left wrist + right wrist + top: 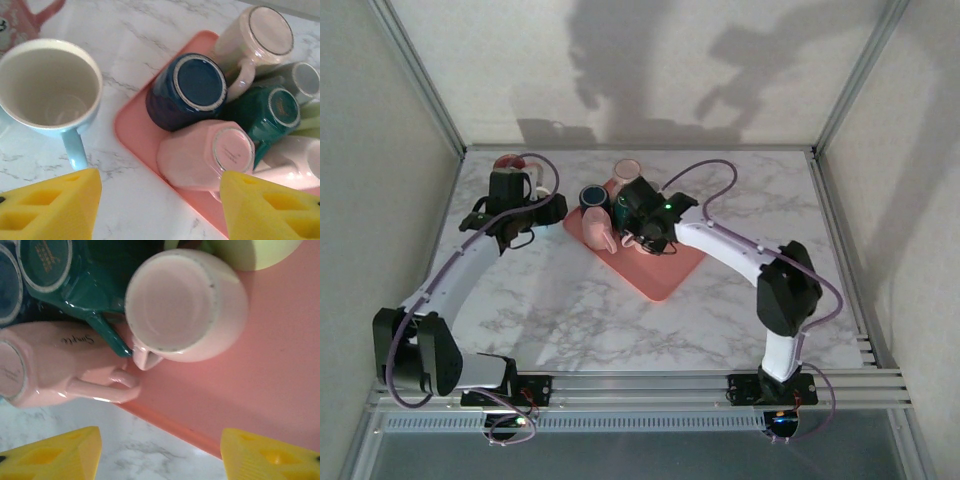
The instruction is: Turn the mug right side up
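Left tool (160, 202) released near upright blue mug (50, 90), right tool (160, 447) released over pink tray (280, 380)

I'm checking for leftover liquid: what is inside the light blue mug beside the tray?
The light blue mug stands upright on the marble table. Its cream inner wall and bottom are visible and look empty. The strip of inner wall nearest the camera is hidden behind the rim.

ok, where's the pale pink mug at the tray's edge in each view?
Top external: pale pink mug at the left corner of the pink tray, beside the navy mug.
Left wrist: lower centre, base facing the camera.
Right wrist: left side.
Shared landmark: the pink tray's edge beside it.
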Controlling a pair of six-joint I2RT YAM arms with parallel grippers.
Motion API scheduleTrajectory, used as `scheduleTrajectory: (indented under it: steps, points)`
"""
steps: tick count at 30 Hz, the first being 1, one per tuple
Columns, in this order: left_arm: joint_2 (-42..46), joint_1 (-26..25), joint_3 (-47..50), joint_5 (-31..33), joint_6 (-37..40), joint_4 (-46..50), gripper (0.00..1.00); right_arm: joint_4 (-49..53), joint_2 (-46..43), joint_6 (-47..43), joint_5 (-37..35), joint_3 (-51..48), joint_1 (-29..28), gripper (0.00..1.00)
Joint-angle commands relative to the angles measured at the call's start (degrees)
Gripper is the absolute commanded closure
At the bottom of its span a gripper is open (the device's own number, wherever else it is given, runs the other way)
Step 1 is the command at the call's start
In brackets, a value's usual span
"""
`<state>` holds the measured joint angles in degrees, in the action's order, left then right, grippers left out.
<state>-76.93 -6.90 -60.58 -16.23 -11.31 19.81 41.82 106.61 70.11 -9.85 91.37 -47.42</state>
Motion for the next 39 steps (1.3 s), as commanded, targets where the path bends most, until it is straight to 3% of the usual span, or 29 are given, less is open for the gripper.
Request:
scheduleTrajectory:
  steps: [1, 10, 20, 30, 39]
  points:
    - [2.0, 0.7, 1.1, -4.3, 1.5, 1.1, 0.36, 2.7, 4.3, 10.2, -5.3, 4.5, -0.8, 0.33]
    - [2.5, 0.6, 0.9, -6.8, 1.1, 0.5, 0.36, 7.0, 11.9, 18.4, -8.7, 9.8, -1.0, 0.34]
    - [2.9, 0.7, 1.2, -8.0, 1.0, 0.1, 0.36, 6.2, 15.9, 14.8, -9.3, 11.8, 0.1, 0.38]
    - [3.9, 0.6, 1.8, -8.4, -0.5, -0.7, 0.36, 4.7, 17.2, 13.2, -10.2, 11.8, 1.0, 0.34]
    - [5.6, 0.6, 2.5, -7.6, -1.9, -0.4, 0.36, 3.2, 11.9, 10.3, -10.8, 3.6, 1.3, 0.47]
